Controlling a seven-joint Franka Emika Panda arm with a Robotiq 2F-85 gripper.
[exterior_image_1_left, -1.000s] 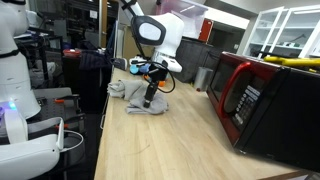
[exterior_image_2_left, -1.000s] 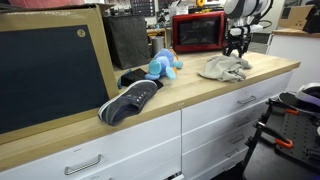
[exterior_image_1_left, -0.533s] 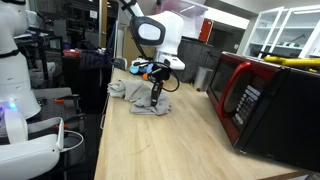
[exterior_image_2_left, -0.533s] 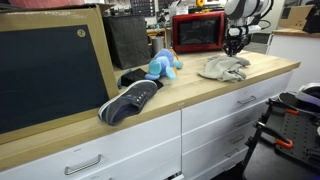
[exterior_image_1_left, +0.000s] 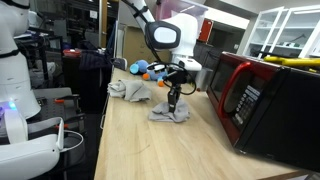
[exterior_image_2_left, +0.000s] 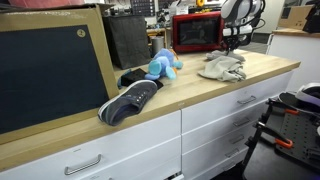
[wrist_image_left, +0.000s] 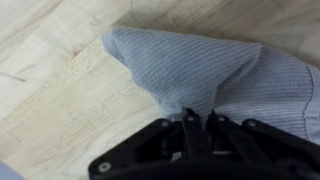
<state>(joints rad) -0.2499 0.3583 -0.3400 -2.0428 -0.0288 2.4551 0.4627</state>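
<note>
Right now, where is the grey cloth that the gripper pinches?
In an exterior view, the grey cloth lies on the wooden counter, pinched by the gripper, between the red microwave and a second grey cloth.

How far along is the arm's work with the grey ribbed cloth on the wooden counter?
Done: the jaws are shut on a fold of the grey ribbed cloth. In hand: the white robot arm holds that fold from above. Left: the cloth mostly lies on the light wooden counter, not lifted clear.
</note>
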